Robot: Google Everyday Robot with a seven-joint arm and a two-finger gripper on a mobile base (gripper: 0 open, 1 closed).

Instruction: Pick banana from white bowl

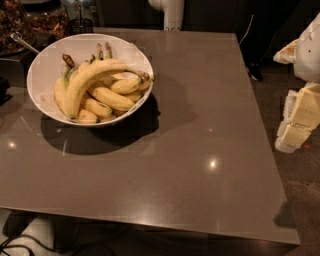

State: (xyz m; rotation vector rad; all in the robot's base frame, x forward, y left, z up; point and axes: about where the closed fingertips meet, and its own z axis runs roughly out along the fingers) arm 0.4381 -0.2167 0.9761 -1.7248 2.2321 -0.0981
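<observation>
The white bowl (pixel 42 67) stands on the far left part of the grey table (pixel 200 130). It holds several yellow bananas. The banana (pixel 89 78), long and strongly curved, lies on top of the pile, arching from the bowl's front left to its right rim, where its dark stem ends. My gripper (pixel 299 117), cream and white, hangs off the table's right edge, far to the right of the bowl and apart from everything in it.
Glass jars of snacks (pixel 47 20) and a metal spoon handle (pixel 22 42) stand behind the bowl at the far left. A white cylinder (pixel 172 14) rises behind the table's far edge. Cables (pixel 20 242) lie on the floor at the front left.
</observation>
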